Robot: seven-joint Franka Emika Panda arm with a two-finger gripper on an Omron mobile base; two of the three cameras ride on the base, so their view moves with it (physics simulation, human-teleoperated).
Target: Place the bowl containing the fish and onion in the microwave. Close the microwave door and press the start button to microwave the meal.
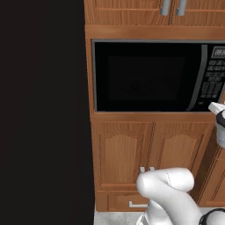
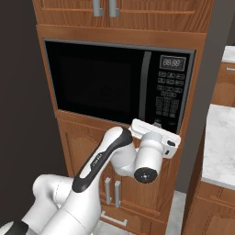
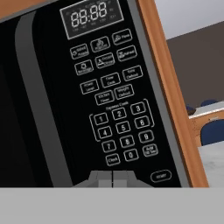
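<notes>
The microwave (image 2: 110,82) is set into wooden cabinetry. Its door (image 1: 145,77) is closed, with the curved handle bar (image 3: 41,109) beside the dark window. The bowl, fish and onion are hidden behind that dark window. My gripper (image 3: 112,177) is shut with nothing between its fingers. It points at the bottom of the keypad strip (image 3: 116,96), just below the number keys. The oval start button (image 3: 160,176) lies a little to the right of the fingertips. From the right base camera, my white hand (image 2: 153,140) sits right under the keypad (image 2: 167,98).
Wooden cabinet doors (image 1: 145,151) stand below the microwave and more cupboards (image 2: 105,11) above it. A pale stone counter (image 2: 220,142) runs along the right. A dark wall (image 1: 41,110) borders the cabinetry on the left.
</notes>
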